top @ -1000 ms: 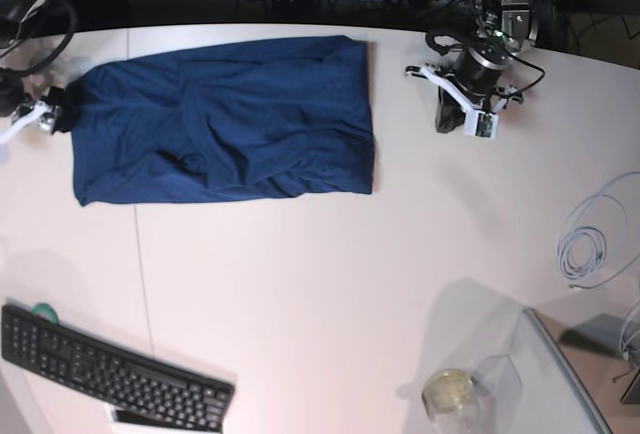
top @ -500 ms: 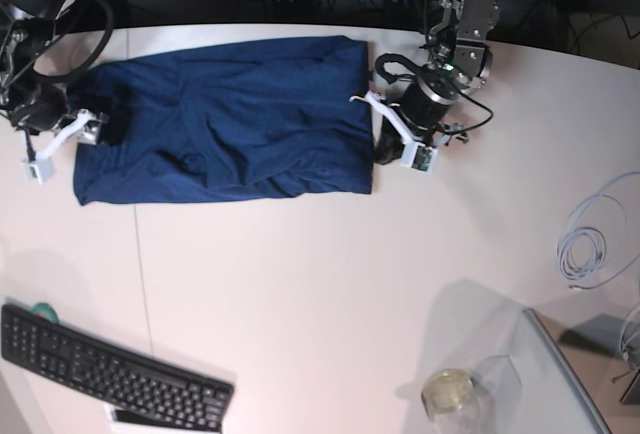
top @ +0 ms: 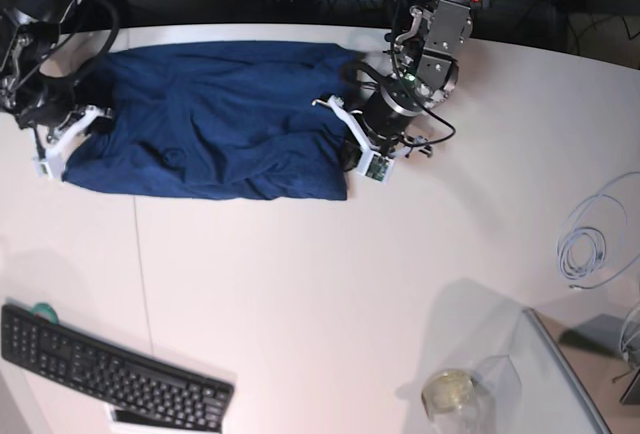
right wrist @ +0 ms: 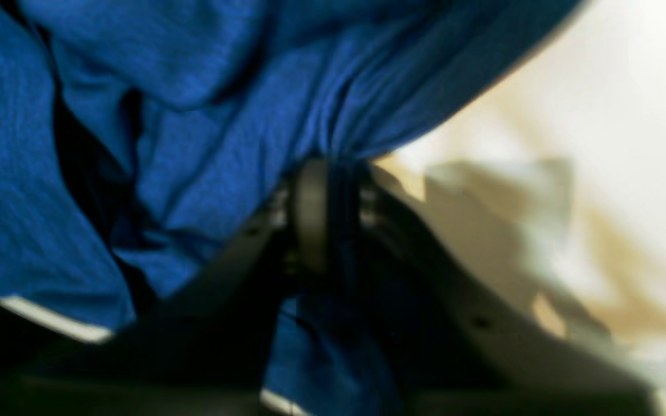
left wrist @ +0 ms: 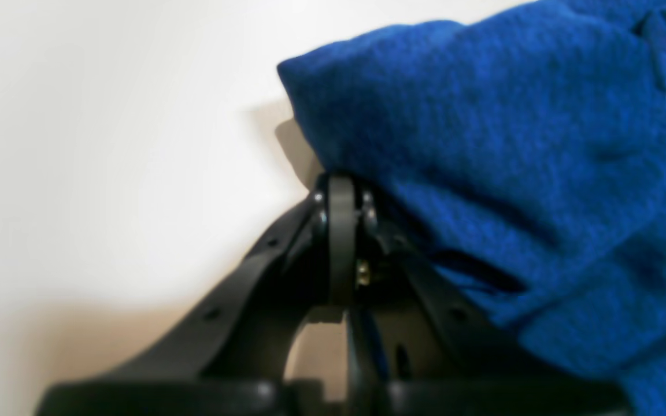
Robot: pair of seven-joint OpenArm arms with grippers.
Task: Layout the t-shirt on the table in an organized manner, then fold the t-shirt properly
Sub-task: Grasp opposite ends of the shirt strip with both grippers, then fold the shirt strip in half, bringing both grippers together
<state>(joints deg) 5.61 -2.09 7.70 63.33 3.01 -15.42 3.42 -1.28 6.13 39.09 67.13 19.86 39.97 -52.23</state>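
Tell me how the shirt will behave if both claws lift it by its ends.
The shirt is probably floppy: it bunches into folds where the right claw pinches it. The middle would likely sag between the claws. It looks light and unlikely to slip, given its knit texture at the left claw.

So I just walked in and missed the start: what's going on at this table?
A two-armed robot is working on a dark blue t-shirt lying rumpled on the white table. The right gripper is closing on fabric at one end. The left gripper is shut at the opposite edge, with cloth draped against it. The shirt is not yet smoothed or folded.
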